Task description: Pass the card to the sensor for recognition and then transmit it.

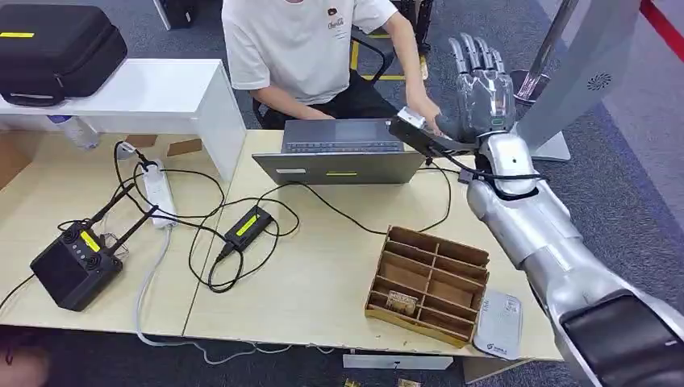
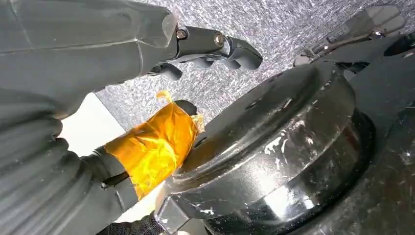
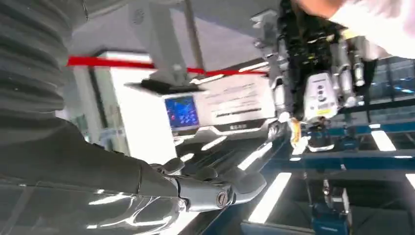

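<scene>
Up at the upper right of the head view, the right hand [image 1: 482,85] is raised above the far edge of the table [image 1: 323,266], fingers straight, held apart and pointing up, with nothing in its grasp; the right wrist view shows the same hand [image 3: 205,188] stretched out and bare. A person in a white shirt [image 1: 298,44] sits behind the laptop [image 1: 339,153], one hand [image 1: 423,113] reaching toward the robot's wrist. At lower right of the frame, the grey sensor pad [image 1: 498,324] lies flat just beside the wooden divided tray [image 1: 431,282]. One compartment at the tray's near left holds a small patterned item; whether that is the card cannot be told. Over in the left wrist view, the left hand [image 2: 205,49] hangs with fingers loosely extended, gripping nothing, orange tape [image 2: 154,147] wrapped on its thumb.
</scene>
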